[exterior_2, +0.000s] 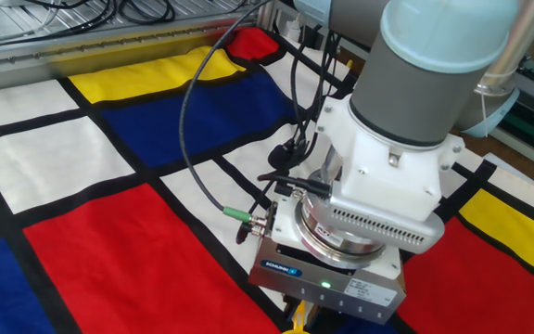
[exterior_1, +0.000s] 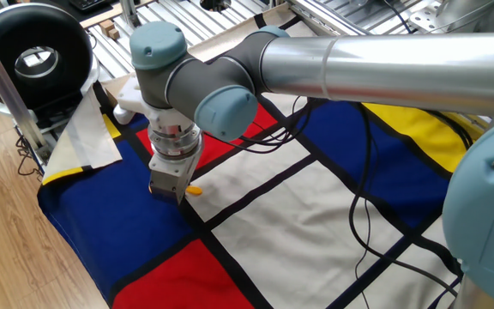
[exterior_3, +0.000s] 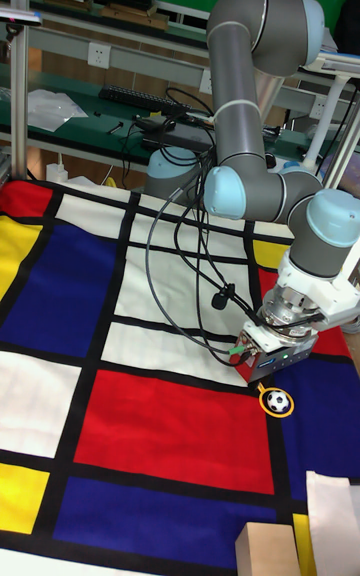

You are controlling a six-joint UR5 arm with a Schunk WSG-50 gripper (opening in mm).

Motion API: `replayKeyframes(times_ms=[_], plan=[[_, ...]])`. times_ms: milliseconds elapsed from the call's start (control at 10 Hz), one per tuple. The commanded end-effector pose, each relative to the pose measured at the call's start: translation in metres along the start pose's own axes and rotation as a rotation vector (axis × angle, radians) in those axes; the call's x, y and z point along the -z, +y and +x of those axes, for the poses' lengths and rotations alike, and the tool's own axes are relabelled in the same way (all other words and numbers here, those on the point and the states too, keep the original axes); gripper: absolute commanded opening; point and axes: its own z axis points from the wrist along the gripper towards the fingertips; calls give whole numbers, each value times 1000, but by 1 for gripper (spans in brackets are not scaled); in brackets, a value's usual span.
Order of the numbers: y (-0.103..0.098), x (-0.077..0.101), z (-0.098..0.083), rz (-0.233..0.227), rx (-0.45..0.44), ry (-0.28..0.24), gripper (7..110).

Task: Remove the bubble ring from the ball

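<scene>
Nearest to us in the tall fixed view, a wooden block (exterior_3: 268, 549) and a pale sheet (exterior_3: 333, 516) sit at the front edge of the table (exterior_3: 150, 416), which is covered by a cloth of red, blue, yellow and white panels. Just beyond them the ball (exterior_3: 277, 401) rests on the cloth with the bubble ring (exterior_3: 264, 395) lying flat around it, so the ring is not yet off. We judge the ring sits this way because the hoop is only a little wider than the ball and has settled down around it.

Directly behind the ring stands our gripper (exterior_3: 264, 376), its boxy body tilted down toward the hoop's far edge. In one fixed view the gripper (exterior_1: 168, 194) hides the ball, and only a stub of the ring (exterior_1: 194, 190) pokes out at its side; in the other fixed view a sliver of yellow (exterior_2: 296, 327) shows under the body. We cannot tell whether the fingers are spread or pressed together, since the body covers them in every view.

Farther back the arm bends at the wrist, rises through the elbow and folds over toward the shelving behind
</scene>
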Motion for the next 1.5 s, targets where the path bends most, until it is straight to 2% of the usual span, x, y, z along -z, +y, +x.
replayKeyframes(times_ms=[0, 900, 1000, 1400], plan=[[0, 0, -1, -9, -10, -5, 22], [2, 1, 0, -14, -19, 0, 22], [0, 1, 1, -5, -20, 5, 7], [0, 1, 1, -5, -23, 5, 7]])
